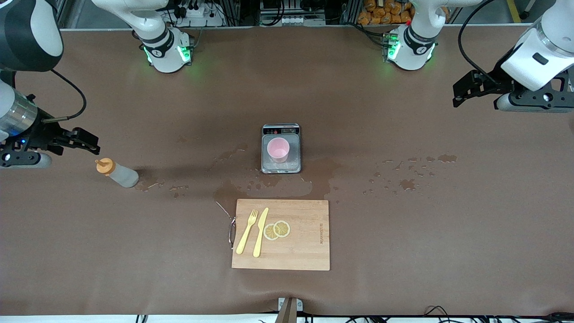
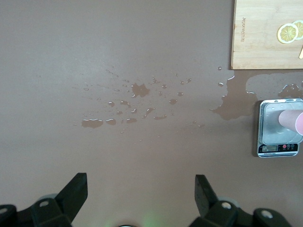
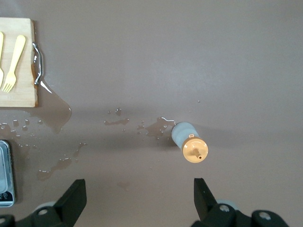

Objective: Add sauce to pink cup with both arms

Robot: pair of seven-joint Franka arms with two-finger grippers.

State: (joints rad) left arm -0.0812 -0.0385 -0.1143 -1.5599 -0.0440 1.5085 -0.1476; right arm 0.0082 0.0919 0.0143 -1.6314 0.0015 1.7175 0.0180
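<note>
The sauce bottle [image 1: 117, 173], whitish with an orange cap, stands on the brown table toward the right arm's end; it also shows in the right wrist view [image 3: 190, 143]. The pink cup [image 1: 278, 150] stands on the grey scale [image 1: 293, 167] at mid-table and shows at the edge of the left wrist view [image 2: 292, 120]. My right gripper [image 1: 89, 142] is open and empty over bare table beside the bottle, apart from it. My left gripper [image 1: 462, 94] is open and empty over bare table at the left arm's end, well away from the cup.
A wooden cutting board [image 1: 305, 251] lies nearer the front camera than the scale, with a yellow fork [image 1: 247, 231], a yellow knife [image 1: 261, 231] and lemon slices [image 1: 277, 229] on it. Water puddles [image 1: 269, 188] and drops [image 1: 410, 170] lie around the scale.
</note>
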